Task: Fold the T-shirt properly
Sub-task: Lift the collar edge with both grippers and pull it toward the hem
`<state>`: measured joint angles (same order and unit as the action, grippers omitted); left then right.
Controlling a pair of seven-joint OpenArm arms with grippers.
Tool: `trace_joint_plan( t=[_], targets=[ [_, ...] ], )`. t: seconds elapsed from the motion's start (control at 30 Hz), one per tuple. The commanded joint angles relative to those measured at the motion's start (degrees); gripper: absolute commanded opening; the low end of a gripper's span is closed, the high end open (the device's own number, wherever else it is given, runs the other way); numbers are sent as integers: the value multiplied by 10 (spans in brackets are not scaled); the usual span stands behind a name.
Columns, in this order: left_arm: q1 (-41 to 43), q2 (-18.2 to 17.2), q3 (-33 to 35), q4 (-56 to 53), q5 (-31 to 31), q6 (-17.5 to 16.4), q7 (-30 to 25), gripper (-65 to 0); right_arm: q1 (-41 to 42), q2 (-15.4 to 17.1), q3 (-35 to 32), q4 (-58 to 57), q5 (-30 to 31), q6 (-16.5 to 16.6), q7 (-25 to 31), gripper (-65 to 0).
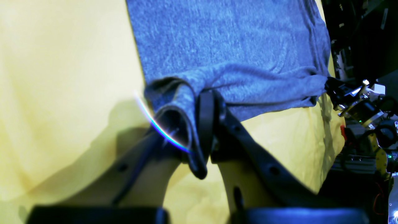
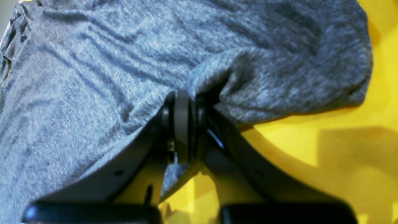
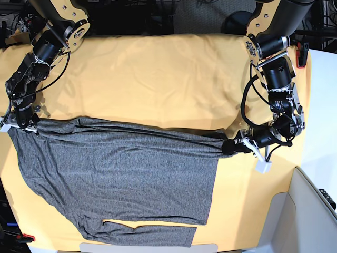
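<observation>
Your T-shirt (image 3: 116, 168) lies spread across the near half of the surface (image 3: 158, 79), reaching from the left edge to past the middle. Its far edge is pulled into a taut, slightly bunched line running across the surface from the left edge toward the right edge. The body of the shirt lies mostly flat below that line, with diagonal wrinkles. A sleeve (image 3: 150, 232) stretches along the near edge, a thin strip of yellow cloth (image 3: 158, 63) showing between it and the body.

Your left gripper (image 3: 229, 147) sits at the right end of that taut line, near the right edge of the surface. Its jaws are closed on a gathered fold of the T-shirt (image 1: 236, 46); in the left wrist view the left gripper (image 1: 202, 130) has grey fabric wrapped over one finger and pinched between the two.

Your right gripper (image 3: 21, 124) sits at the left end of the line, at the left edge of the surface. It too is clamped on the T-shirt (image 2: 93, 77): in the right wrist view the right gripper (image 2: 182, 124) has its fingers pressed together with fabric bunched above them and a scrap hanging between them.

The yellow cloth covers the whole surface and lies bare across the far half.
</observation>
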<state>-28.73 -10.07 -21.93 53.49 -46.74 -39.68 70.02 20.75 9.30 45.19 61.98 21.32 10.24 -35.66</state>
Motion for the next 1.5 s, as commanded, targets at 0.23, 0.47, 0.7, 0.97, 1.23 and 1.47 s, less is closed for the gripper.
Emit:
trace_joint_plan(
  t=[0.23,0.47,0.7,0.97,1.23,1.47],
  targets=[
    [-21,-8,-7,13,-15,-3,17,-647,14,8,-2,10,-1,1,5,-650],
    [-62,0,-4,9,-12,-3,-5,-647,50,9,-65,5,-1,1,8,-650],
    [-84,-4,31,-42,-11,-3,-56,-647,100,9,-71,-68,-33,1,20,-650],
    [-79,-16,105,-85,-11,-3,-131,-647,101,9,-73,-151,-110,1,140,-650],
    [-63,-27,142,-92,-11,-3,-153,-527,95,9,-76,-168,-137,1,144,-486],
    [-47,-42,145,-91,-11,-3,-153,-392,83,12,-71,-145,-135,6,93,-306]
  ],
)
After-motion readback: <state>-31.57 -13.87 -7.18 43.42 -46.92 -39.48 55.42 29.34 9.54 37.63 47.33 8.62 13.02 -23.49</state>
